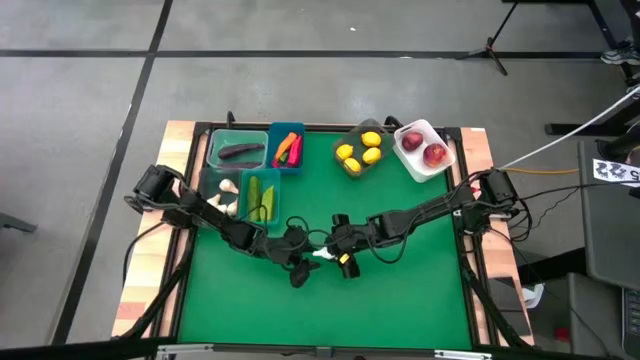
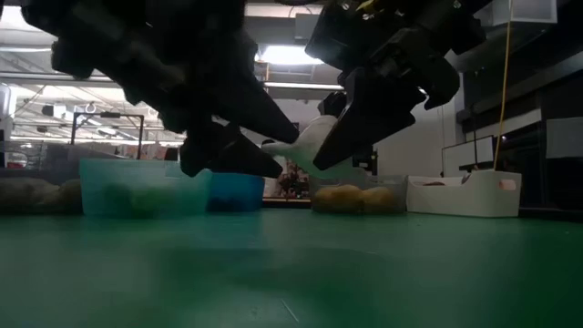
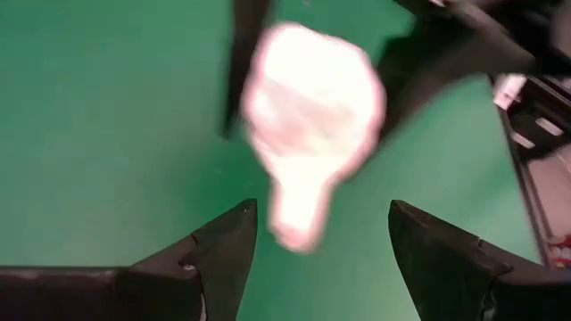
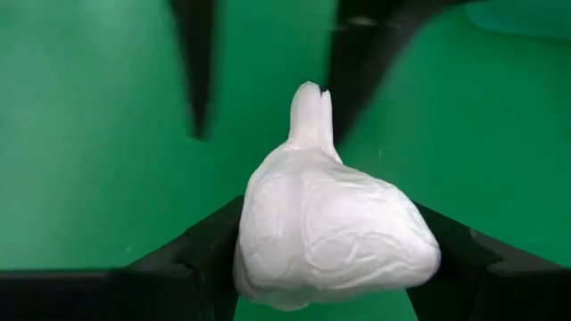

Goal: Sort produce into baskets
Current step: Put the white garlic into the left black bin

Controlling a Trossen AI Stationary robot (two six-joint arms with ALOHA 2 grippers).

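Observation:
A white garlic bulb (image 4: 330, 232) hangs above the green table's middle (image 1: 322, 254), held in my right gripper (image 4: 332, 267). Its stem (image 3: 299, 214) points toward the table's left. My left gripper (image 3: 312, 254) is open, one finger on each side of the stem tip, touching nothing. In the low view the garlic (image 2: 314, 146) is well clear of the table, between my left gripper (image 2: 250, 155) and my right gripper (image 2: 351, 137). My right gripper pinches the garlic's round body by its two sides (image 4: 254, 245) between its two fingers. It comes slanting down from the table's right. The garlic is lifted clear of the table, lying on its side, with its stem (image 4: 310, 111) pointing away from the gripper.
At the far side stand a teal tub with an eggplant (image 1: 237, 150), a blue tub with carrot and pepper (image 1: 287, 148), a green tub with cucumbers (image 1: 262, 198), a grey tub with lemons (image 1: 360, 152) and a white tub with apples (image 1: 424, 150). Several garlic bulbs (image 1: 226, 195) lie left of the green tub.

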